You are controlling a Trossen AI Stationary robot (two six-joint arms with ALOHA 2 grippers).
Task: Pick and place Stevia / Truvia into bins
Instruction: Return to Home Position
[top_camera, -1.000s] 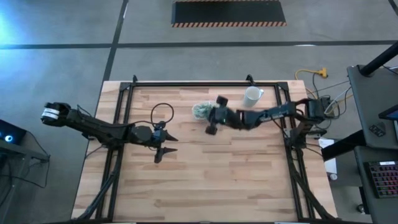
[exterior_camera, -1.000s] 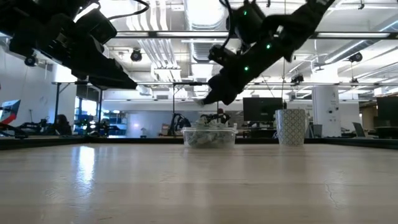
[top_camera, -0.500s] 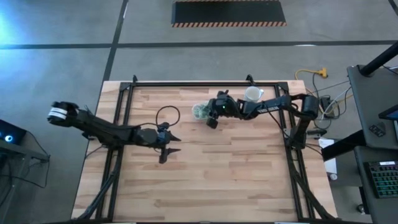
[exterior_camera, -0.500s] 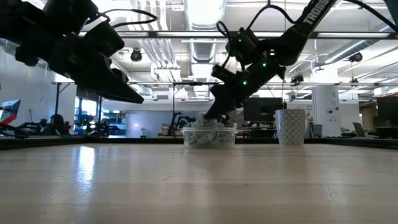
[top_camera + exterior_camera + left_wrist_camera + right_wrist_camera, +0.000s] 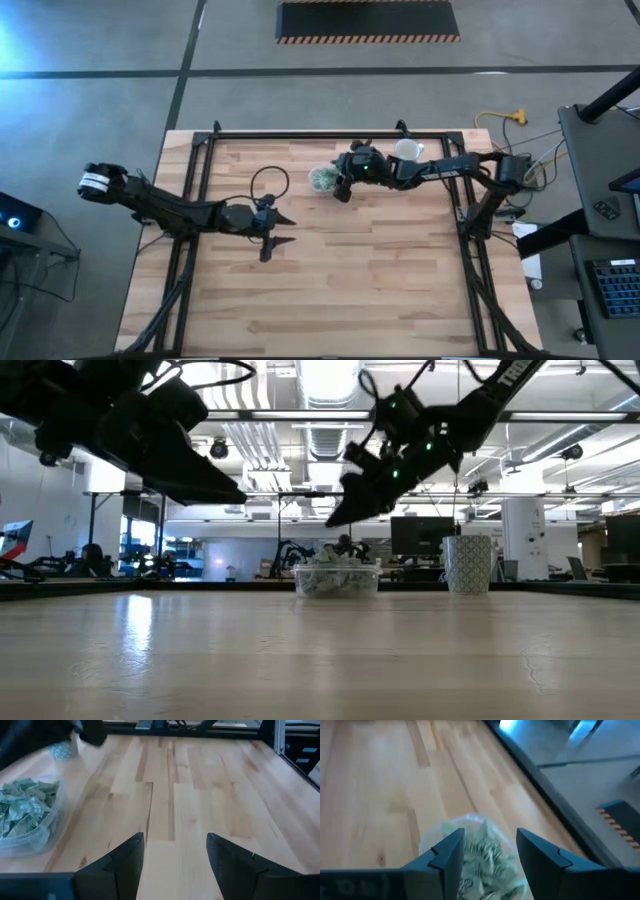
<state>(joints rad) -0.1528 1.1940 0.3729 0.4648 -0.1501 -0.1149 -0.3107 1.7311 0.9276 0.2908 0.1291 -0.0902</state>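
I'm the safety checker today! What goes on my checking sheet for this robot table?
Surface: wooden table, no loose packets seen.
Job's things: clear tub heaped with green packets.
Clutter: white cup near the back edge.
Grippers: left gripper open, empty, over mid-table; right gripper open, empty, hanging above the tub.
Cables: black loop on left arm; yellow cable on floor.
Surroundings: keyboard desk at right.

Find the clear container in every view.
High view: clear container at picture centre.
Low view: container centre, left of white cup.
Left wrist view: container off to one side, cut off.
Right wrist view: container just beyond right gripper.
Shared landmark: the cup, missing only from right wrist.
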